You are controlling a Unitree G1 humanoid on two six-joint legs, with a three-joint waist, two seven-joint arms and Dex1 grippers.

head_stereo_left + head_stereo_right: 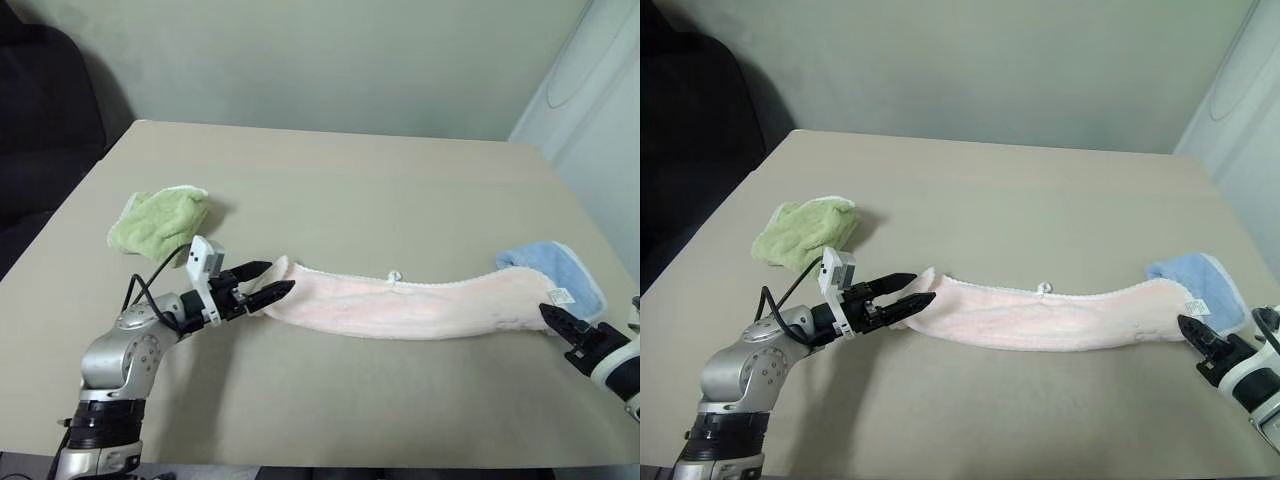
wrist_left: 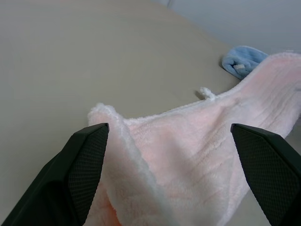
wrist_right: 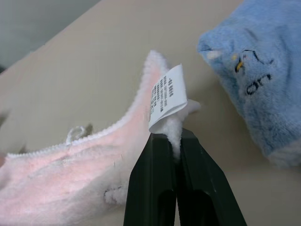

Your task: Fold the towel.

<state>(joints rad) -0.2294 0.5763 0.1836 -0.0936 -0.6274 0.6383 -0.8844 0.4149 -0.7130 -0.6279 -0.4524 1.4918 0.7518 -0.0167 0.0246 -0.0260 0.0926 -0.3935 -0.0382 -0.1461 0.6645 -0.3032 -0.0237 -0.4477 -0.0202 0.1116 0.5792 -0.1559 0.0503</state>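
**Towel pinched at one end, other end not yet gripped**

Towel (image 1: 400, 305) lies stretched out as a long, narrow pink band across the near part of the table (image 1: 350, 190), running from the robot's left side to its right. Its white trim edge faces the far side, and the small loop tag (image 1: 394, 275) sticks up about midway along that edge. It looks already doubled lengthwise or bunched into a strip; which of the two I cannot tell.

The right gripper (image 3: 175, 141) has its fingers closed tight on the towel's right-hand corner, just below the white care label (image 3: 167, 99), and that corner is raised a little off the table. The light blue cloth (image 1: 555, 268) lies just beside this end.

The left gripper (image 1: 262, 283) stands with its fingers spread wide at the towel's left end. In the left wrist view the cloth lies between the two black fingers (image 2: 84, 160), with the rolled edge touching one of them, but they have not closed on it.

The green cloth (image 1: 160, 220) sits apart, further back on the left.

By my judgement the task is at an early to middle stage: one end is secured, the other needs grasping, and bringing the ends together remains to be done
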